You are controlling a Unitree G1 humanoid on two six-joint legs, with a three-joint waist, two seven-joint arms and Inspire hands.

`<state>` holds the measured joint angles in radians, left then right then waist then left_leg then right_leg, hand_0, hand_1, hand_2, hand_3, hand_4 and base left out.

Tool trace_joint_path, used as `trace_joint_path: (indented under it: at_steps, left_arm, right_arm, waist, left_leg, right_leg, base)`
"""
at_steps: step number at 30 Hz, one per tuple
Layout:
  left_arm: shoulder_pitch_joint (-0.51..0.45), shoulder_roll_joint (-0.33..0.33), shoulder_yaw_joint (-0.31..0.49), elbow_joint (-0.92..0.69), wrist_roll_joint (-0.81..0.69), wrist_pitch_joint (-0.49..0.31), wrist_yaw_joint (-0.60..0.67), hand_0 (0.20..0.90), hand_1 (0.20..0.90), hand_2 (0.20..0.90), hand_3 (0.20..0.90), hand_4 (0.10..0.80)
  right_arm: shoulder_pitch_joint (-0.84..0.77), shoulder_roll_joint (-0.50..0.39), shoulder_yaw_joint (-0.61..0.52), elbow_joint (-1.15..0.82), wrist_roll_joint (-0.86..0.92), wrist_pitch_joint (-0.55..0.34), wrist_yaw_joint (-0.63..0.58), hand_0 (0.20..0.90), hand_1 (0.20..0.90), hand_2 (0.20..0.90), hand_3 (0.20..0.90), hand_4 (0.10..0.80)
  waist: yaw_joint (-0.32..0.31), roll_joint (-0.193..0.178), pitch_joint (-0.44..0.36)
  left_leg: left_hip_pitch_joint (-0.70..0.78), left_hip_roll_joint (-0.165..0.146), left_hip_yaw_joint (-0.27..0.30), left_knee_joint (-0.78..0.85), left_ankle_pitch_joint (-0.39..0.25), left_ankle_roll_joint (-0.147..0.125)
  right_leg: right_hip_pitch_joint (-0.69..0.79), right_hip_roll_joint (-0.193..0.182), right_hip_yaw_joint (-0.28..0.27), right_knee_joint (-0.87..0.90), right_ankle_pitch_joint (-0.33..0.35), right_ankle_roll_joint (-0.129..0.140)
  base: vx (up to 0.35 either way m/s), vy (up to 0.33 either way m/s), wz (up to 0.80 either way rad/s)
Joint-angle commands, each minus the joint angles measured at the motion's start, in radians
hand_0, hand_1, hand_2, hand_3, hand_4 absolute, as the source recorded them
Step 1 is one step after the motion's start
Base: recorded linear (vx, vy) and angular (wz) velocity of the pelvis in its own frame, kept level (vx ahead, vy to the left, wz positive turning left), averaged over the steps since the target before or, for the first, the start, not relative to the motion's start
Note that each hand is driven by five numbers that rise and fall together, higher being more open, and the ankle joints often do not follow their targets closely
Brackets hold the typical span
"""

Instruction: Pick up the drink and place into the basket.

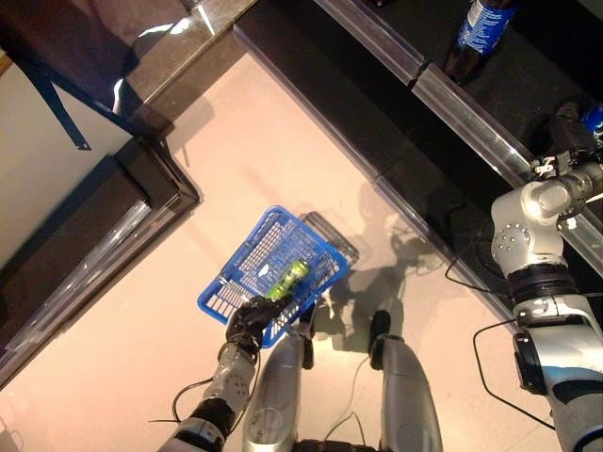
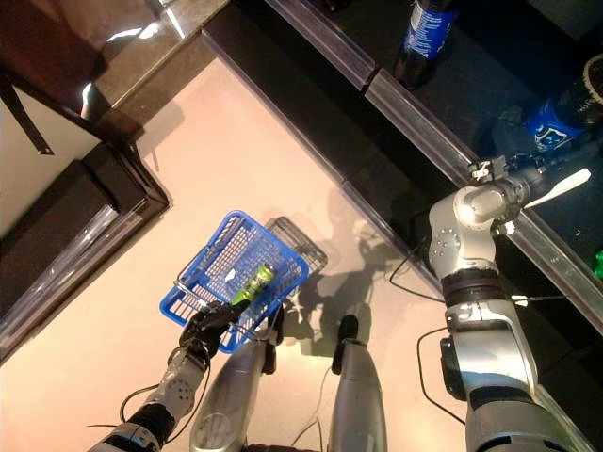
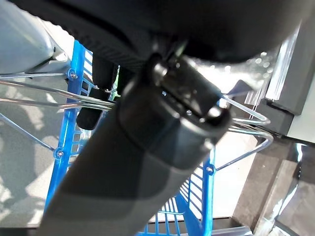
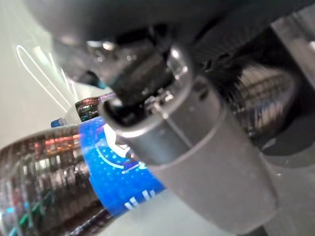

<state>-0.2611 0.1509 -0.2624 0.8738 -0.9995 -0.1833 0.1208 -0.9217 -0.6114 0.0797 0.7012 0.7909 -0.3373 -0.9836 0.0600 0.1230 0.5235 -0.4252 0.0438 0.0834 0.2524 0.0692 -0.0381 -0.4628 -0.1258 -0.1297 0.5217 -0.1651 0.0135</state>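
My left hand (image 1: 250,320) is shut on the thin wire handles (image 3: 246,120) of the blue basket (image 1: 247,247), which hangs low at my left above the floor. A green can (image 1: 287,279) lies inside it. My right hand (image 2: 528,174) reaches onto the dark shelf at the right, against a dark bottle with a blue label (image 2: 551,122). Its white-covered thumb sticks out straight beside the bottle. In the right wrist view the bottle (image 4: 123,182) lies right behind the thumb (image 4: 197,147).
A second dark bottle with a blue label (image 1: 480,33) stands farther back on the shelf, behind its metal rail (image 1: 462,113). A dark cabinet (image 1: 94,226) stands at the left. Pale floor (image 1: 283,141) lies between them.
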Motion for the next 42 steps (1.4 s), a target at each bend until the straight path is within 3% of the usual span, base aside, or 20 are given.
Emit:
trace_joint_path:
  at_steps: [1, 2, 3, 16, 21, 27, 35, 42]
  left_arm:
    - [0.119, 0.105, -0.032, -0.028, 0.012, -0.016, 0.003, 0.3, 0.3, 0.3, 0.2, 0.1]
    - [0.119, 0.106, -0.033, -0.03, 0.01, -0.015, 0.002, 0.3, 0.3, 0.3, 0.2, 0.1]
    - [0.12, 0.109, -0.034, -0.034, 0.007, -0.013, 0.002, 0.3, 0.3, 0.3, 0.2, 0.1]
    - [0.143, 0.127, -0.007, -0.037, 0.004, -0.028, -0.034, 0.3, 0.3, 0.3, 0.2, 0.1]
    - [0.147, 0.126, 0.018, -0.057, -0.003, -0.045, -0.068, 0.3, 0.3, 0.3, 0.2, 0.1]
    - [0.164, 0.118, 0.047, -0.139, -0.011, -0.074, -0.112, 0.3, 0.3, 0.3, 0.2, 0.1]
    - [0.204, 0.126, 0.064, -0.337, 0.008, -0.068, -0.172, 0.3, 0.3, 0.3, 0.2, 0.1]
    - [0.227, 0.151, 0.018, -0.584, 0.007, -0.012, -0.199, 0.3, 0.3, 0.3, 0.2, 0.1]
  right_arm:
    - [-0.146, -0.166, 0.025, -0.02, -0.031, -0.051, 0.071, 0.78, 0.78, 0.78, 0.76, 0.66]
    - [-0.152, -0.17, 0.03, -0.017, -0.035, -0.046, 0.074, 0.634, 0.634, 0.634, 0.59, 0.49]
    - [-0.162, -0.177, 0.04, -0.01, -0.043, -0.041, 0.077, 0.3, 0.3, 0.3, 0.2, 0.1]
    - [-0.138, -0.196, 0.036, -0.063, -0.056, -0.02, 0.131, 0.3, 0.3, 0.3, 0.2, 0.1]
    - [-0.07, -0.193, 0.006, -0.185, -0.106, 0.006, 0.182, 0.3, 0.3, 0.3, 0.2, 0.1]
    - [0.09, -0.149, -0.041, -0.476, -0.202, 0.055, 0.26, 0.3, 0.3, 0.3, 0.2, 0.1]
    - [0.303, -0.053, -0.064, -0.769, -0.259, 0.095, 0.445, 0.3, 0.3, 0.3, 0.2, 0.1]
    - [0.42, 0.021, 0.003, -0.931, -0.23, 0.143, 0.615, 0.3, 0.3, 0.3, 0.2, 0.1]
  waist:
    - [0.026, -0.032, -0.003]
    - [0.026, -0.031, -0.003]
    - [0.027, -0.03, -0.003]
    - [0.021, -0.033, -0.004]
    - [0.006, -0.043, -0.021]
    - [-0.022, -0.06, -0.069]
    - [-0.052, -0.087, -0.148]
    - [-0.054, -0.094, -0.206]
  left_leg:
    - [-0.027, -0.036, -0.059, 0.13, -0.095, 0.008]
    - [-0.029, -0.036, -0.059, 0.129, -0.095, 0.009]
    - [-0.03, -0.038, -0.061, 0.129, -0.095, 0.009]
    - [0.016, -0.043, -0.057, 0.113, -0.098, 0.01]
    - [0.068, -0.033, -0.047, 0.103, -0.096, -0.001]
    - [0.134, -0.017, -0.03, 0.088, -0.096, -0.012]
    - [0.231, 0.005, 0.0, 0.05, -0.087, -0.021]
    - [0.296, 0.009, 0.005, 0.003, -0.086, -0.022]
  right_leg:
    - [0.018, -0.03, -0.038, -0.079, 0.086, 0.019]
    - [0.015, -0.03, -0.038, -0.078, 0.085, 0.019]
    - [0.013, -0.03, -0.037, -0.077, 0.085, 0.019]
    - [0.053, -0.016, -0.034, -0.084, 0.073, 0.009]
    - [0.111, -0.01, -0.038, -0.102, 0.067, 0.001]
    - [0.183, 0.0, -0.034, -0.128, 0.057, -0.003]
    - [0.301, 0.017, -0.02, -0.188, 0.052, -0.004]
    - [0.38, 0.032, -0.014, -0.238, 0.051, -0.002]
  base:
    - [0.0, 0.0, 0.0]
    - [0.0, 0.0, 0.0]
    - [0.0, 0.0, 0.0]
    - [-0.008, -0.001, 0.0]
    - [-0.033, -0.002, 0.0]
    - [-0.006, 0.0, 0.0]
    - [0.02, 0.014, -0.06]
    - [0.022, 0.007, -0.03]
